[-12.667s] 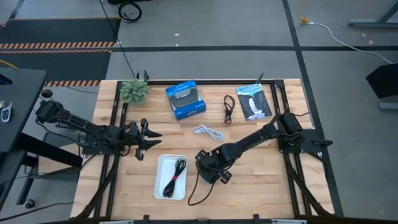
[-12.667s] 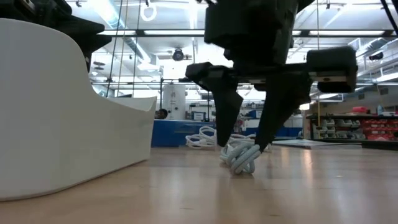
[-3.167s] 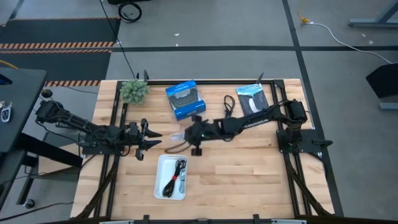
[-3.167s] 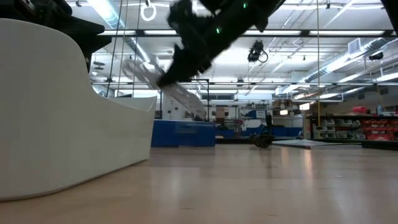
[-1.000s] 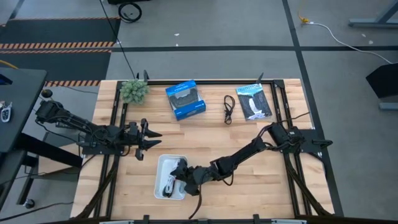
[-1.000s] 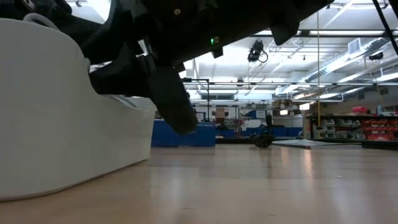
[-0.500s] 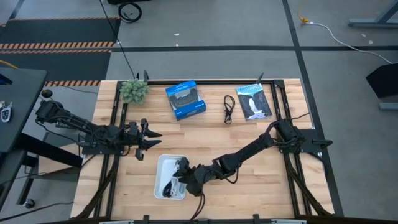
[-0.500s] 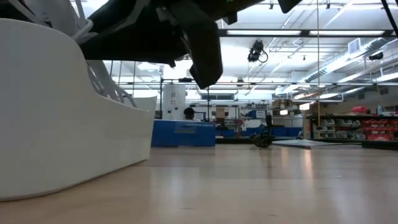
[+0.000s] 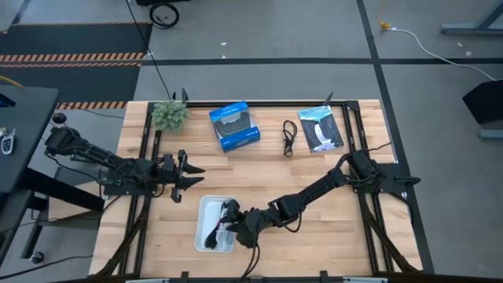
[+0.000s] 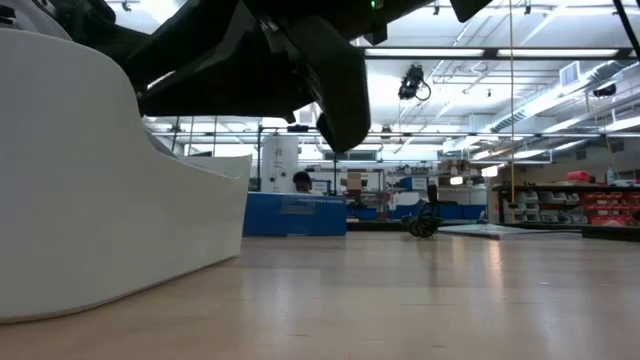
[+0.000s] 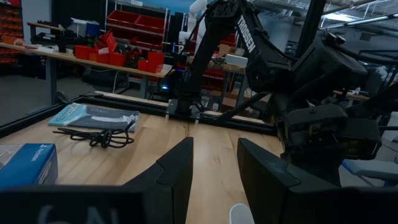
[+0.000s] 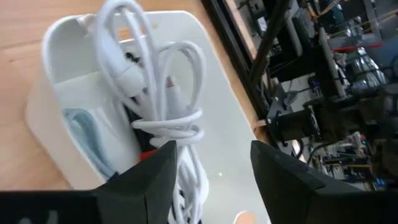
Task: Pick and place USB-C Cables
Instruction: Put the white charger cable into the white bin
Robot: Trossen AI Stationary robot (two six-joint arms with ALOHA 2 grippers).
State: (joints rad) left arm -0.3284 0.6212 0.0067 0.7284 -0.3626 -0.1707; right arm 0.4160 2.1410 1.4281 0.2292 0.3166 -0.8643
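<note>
Right gripper (image 9: 233, 218): reaches over the near edge of the white rectangular plastic tray (image 9: 203, 206); its two dark fingers (image 12: 144, 180) stand apart, with nothing held between them.
White coiled USB-C cable (image 12: 155, 118): lies in the tray directly ahead of the right gripper's parted fingers, looped on top of the other bundles.
Bluish-grey coiled USB-C cable (image 12: 87, 134): in the same tray, beside the white coil and against the tray wall.
Black USB-C cable with red tie (image 12: 134, 124): under the white coil; only dark strands and a patch of red show.
Black coiled USB-C cable (image 9: 288, 138): on the wooden table (image 9: 314, 236), well apart from the right gripper, between the blue box (image 9: 234, 126) and the dark flat packet with white print (image 9: 321, 128).
Left gripper (image 9: 191, 178): hovers beyond the tray's far end, near the right gripper; its fingers (image 11: 174, 174) are spread and empty.
Green plant-like tuft (image 9: 170, 115): at the table's far corner, behind the left gripper.
</note>
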